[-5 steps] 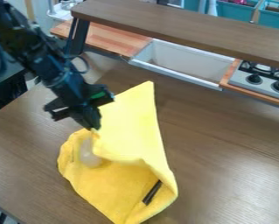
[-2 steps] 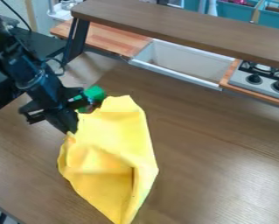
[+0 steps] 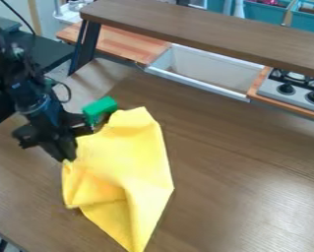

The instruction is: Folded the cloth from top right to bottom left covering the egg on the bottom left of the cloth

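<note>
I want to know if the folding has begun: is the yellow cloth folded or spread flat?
Folded, at least partly: the yellow cloth is narrow and creased, with one layer lying over another near its lower left.

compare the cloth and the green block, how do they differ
The cloth is yellow, while the block is green.
The cloth is much the larger; the block is small beside it.
The cloth is limp, folded and creased, whereas the block looks boxy with straight edges.
The cloth has its left corner at the gripper's tip; the block is farther up the view.
Both are plain, with no pattern that shows.
</note>
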### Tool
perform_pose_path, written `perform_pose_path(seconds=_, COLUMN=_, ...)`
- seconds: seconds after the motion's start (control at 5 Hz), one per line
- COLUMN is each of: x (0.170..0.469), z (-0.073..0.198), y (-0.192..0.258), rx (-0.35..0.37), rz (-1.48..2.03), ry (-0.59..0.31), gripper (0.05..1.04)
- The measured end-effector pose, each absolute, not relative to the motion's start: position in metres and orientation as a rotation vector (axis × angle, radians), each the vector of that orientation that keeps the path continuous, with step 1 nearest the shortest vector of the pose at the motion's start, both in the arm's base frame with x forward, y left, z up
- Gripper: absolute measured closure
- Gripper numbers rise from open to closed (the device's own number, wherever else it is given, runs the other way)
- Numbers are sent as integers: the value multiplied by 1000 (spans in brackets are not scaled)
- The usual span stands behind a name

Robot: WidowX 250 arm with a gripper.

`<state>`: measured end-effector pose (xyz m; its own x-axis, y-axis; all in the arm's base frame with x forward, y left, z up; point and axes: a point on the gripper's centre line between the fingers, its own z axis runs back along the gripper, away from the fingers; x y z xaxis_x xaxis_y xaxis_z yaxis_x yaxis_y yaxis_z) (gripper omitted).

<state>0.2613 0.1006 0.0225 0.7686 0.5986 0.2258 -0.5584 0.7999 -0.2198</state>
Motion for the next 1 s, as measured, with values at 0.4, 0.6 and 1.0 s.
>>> perform_pose_path(seconds=0.4, x=254, z=1, y=102, rx=-8, rz=701, ry=-201, gripper=293)
perform_pose_path(seconds=0.6, x=260, z=4, y=96, rx=-3, rz=694, ry=-202, gripper=83)
perform_pose_path(seconds=1.0, x=279, z=53, y=73, rx=-8, rz=737, ry=-232, gripper=83)
